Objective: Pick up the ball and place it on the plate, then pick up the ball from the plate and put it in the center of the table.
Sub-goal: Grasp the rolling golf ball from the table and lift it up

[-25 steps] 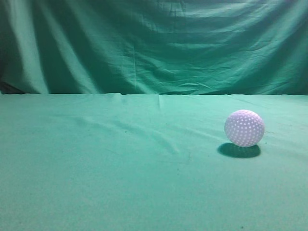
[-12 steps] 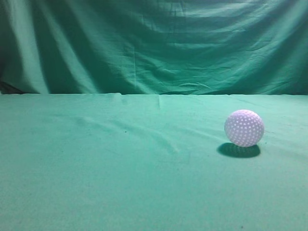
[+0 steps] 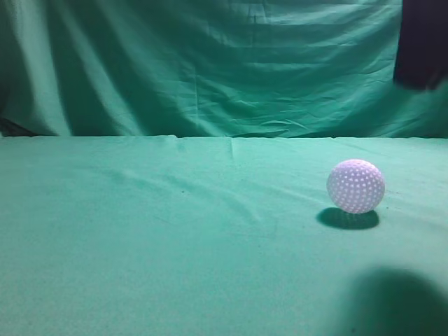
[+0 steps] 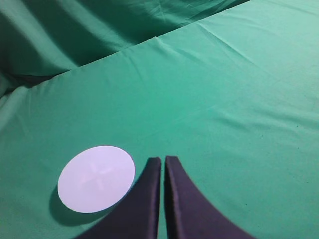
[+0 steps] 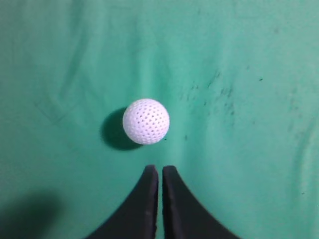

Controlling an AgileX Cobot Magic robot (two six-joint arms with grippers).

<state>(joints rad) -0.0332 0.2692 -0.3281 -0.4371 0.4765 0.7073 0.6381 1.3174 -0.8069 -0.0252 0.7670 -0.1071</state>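
Note:
The white dimpled ball (image 3: 355, 185) rests on the green table (image 3: 175, 238) at the right. It also shows in the right wrist view (image 5: 146, 121), just ahead of my right gripper (image 5: 160, 169), which is shut and empty and hangs above it. A dark part of the right arm (image 3: 422, 43) shows at the top right of the exterior view. The white round plate (image 4: 96, 178) lies on the table in the left wrist view, just left of my left gripper (image 4: 162, 160), which is shut and empty.
A draped green cloth backdrop (image 3: 210, 63) hangs behind the table. The table's far edge (image 4: 149, 42) runs along the top of the left wrist view. A dark shadow (image 3: 395, 301) lies on the cloth at the front right.
A dark part of the right arm has come into the exterior view at the top right, and a shadow has appeared on the cloth at the front right. The ball has not moved.

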